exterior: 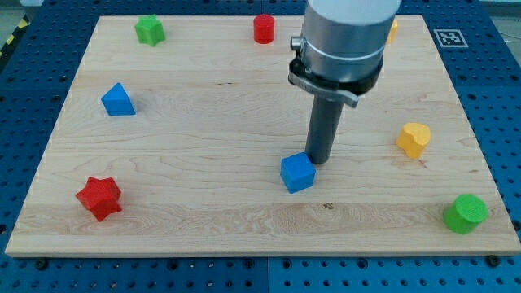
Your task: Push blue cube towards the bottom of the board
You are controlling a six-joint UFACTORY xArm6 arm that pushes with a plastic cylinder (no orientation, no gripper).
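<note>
The blue cube (297, 172) lies on the wooden board (203, 212), a little right of the middle and in the lower half. My tip (318, 160) stands just at the cube's upper right corner, touching it or very close. The dark rod rises from there to the grey arm body at the view's top.
A blue triangular block (118, 100) lies at the left. A red star (99, 198) lies at the lower left, a green star (150, 30) at the top left, a red cylinder (264, 28) at the top middle. A yellow heart (413, 139) lies at the right, a green cylinder (465, 213) at the lower right.
</note>
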